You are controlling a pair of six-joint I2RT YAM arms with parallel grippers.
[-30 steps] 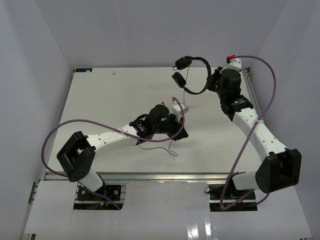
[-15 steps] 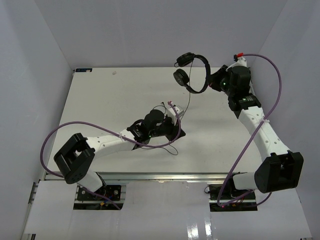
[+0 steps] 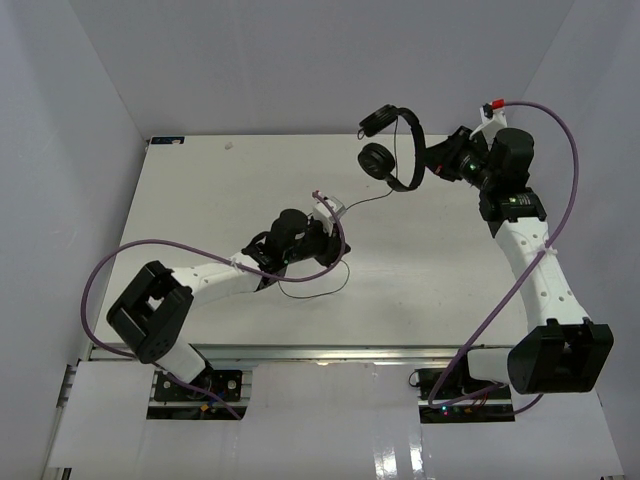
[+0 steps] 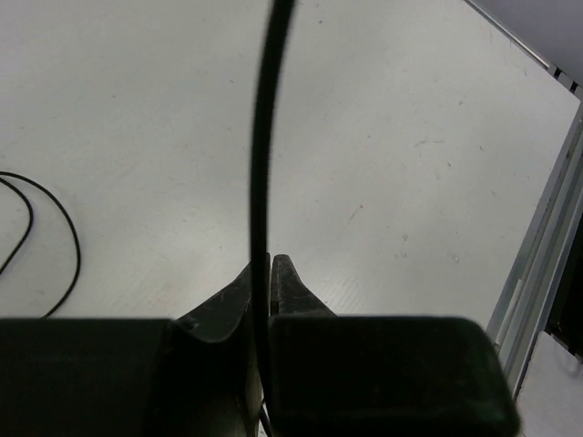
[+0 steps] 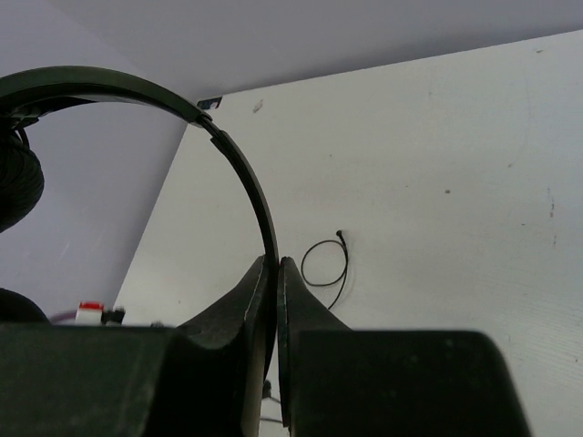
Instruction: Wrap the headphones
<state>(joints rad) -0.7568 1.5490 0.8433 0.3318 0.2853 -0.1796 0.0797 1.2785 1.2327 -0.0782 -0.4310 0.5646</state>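
Both grips are tight, your right jaws pinching the thin headband (image 5: 239, 164) of the small black over-ear headphones (image 3: 376, 160) aloft over the white surface's (image 3: 200, 200) far right, your left jaws pinching their thin black cord (image 4: 258, 182), so loop it round the band under light tension.

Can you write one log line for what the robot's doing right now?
right hand: shut on headphones by headband, raised | left hand: shut on cord | cord: unwrapped, slack loop on table
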